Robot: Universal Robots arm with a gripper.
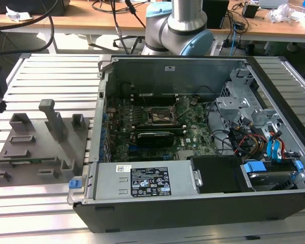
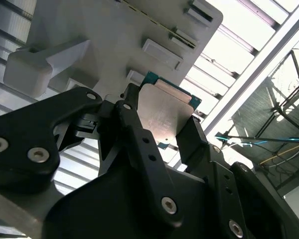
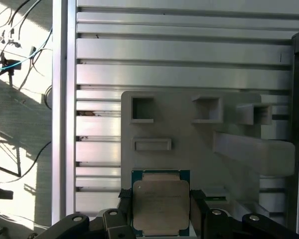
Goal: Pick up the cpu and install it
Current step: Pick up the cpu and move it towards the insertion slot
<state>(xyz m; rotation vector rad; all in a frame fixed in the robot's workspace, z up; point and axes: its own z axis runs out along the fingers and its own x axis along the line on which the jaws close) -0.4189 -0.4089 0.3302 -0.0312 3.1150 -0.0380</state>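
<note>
Silvery-grey metal forms the flat top plate of the cpu [image 3: 161, 199], with a green rim along its edges. You find it between the two black fingers [image 3: 197, 209] of the tool [image 3: 161, 211], one finger against each opposite edge, so the tool is closed on the chip. The second wrist view shows the same grip: cpu [image 2: 164, 112], tool [image 2: 162, 118]. Beyond the chip lies a matte grey moulded fixture [image 3: 189, 144] with square pockets and raised posts, resting on the ribbed aluminium bench [image 3: 179, 50]. You cannot tell whether chip and fixture touch. The fixture [image 1: 40, 152] lies at the exterior view's left of the open computer case [image 1: 193, 195].
</note>
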